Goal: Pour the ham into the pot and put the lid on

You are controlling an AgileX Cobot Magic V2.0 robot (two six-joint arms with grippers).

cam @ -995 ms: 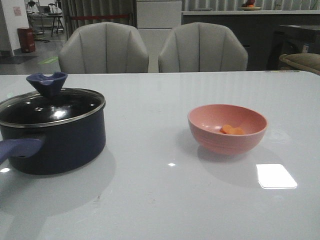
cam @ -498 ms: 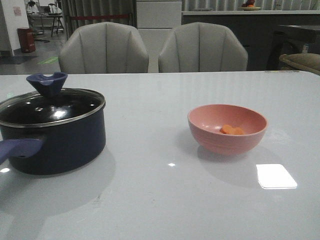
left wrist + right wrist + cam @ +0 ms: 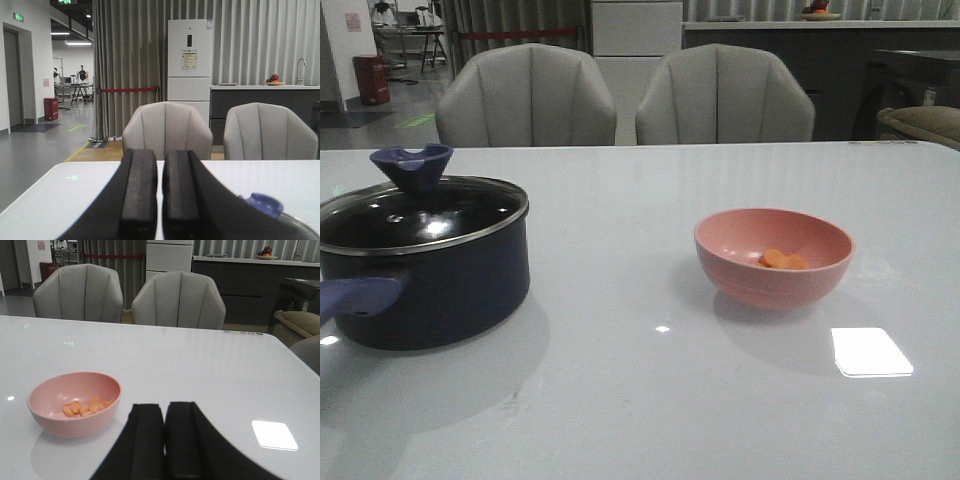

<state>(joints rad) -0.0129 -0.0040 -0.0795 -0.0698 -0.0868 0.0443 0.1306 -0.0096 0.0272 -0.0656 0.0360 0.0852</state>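
Currently the ham [image 3: 782, 260] lies as a few small orange-pink slices at the bottom of the pink bowl [image 3: 773, 258], which stands upright on the white table [image 3: 650, 400], right of centre and nearer the right edge than the left. The pot [image 3: 425, 290] stands well apart from the bowl, near the left edge, its bluish-purple handle [image 3: 355, 297] pointing toward the front-left corner. The lid [image 3: 420, 215] sits on the pot, silver rim seated all round, blue notched knob [image 3: 413, 165] up. Left gripper [image 3: 159, 200]: pads slightly apart, nothing between them, seen only in its wrist view with the knob just beyond. Right gripper [image 3: 164, 440]: likewise slightly open, with nothing between, above the table, bowl near it. Two grey chairs [image 3: 620, 95] stand behind the far edge.
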